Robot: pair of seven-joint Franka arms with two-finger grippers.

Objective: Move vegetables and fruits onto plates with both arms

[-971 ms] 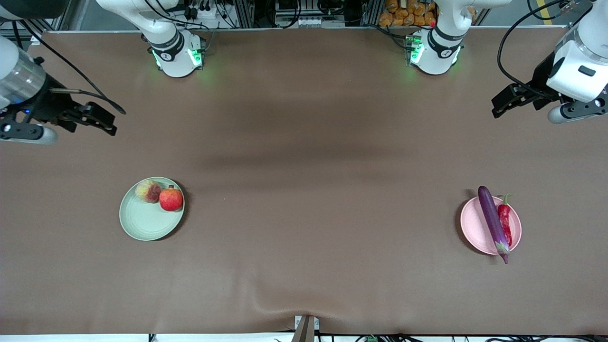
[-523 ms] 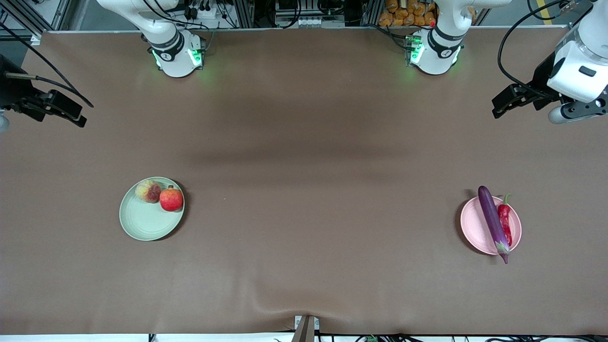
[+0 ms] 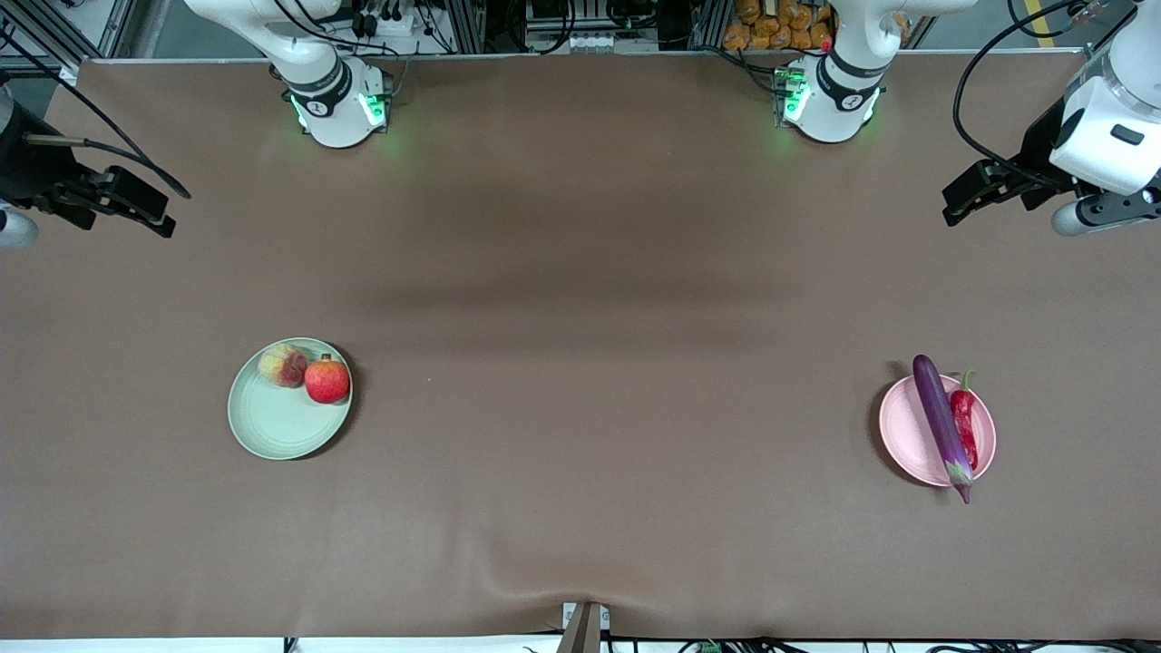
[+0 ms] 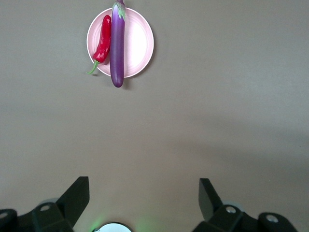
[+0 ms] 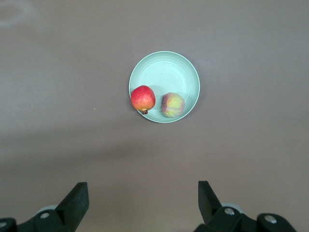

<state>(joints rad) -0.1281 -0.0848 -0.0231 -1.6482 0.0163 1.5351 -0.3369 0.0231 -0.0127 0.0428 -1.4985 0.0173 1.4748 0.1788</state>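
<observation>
A pale green plate toward the right arm's end of the table carries the peach and the round red fruit, side by side. Toward the left arm's end, a pink plate holds the long purple eggplant, which overhangs the rim at both ends, and the red chili beside it. My right gripper hangs open and empty at its end of the table. My left gripper hangs open and empty at the other end. Both are well away from the plates.
The two arm bases stand along the table's edge by the robots. The brown cloth has a raised fold at the edge nearest the camera. Bare cloth lies between the plates.
My right gripper has drawn back toward its end of the table, away from the green plate. The left gripper has hardly shifted. The plates and their contents have not moved.
</observation>
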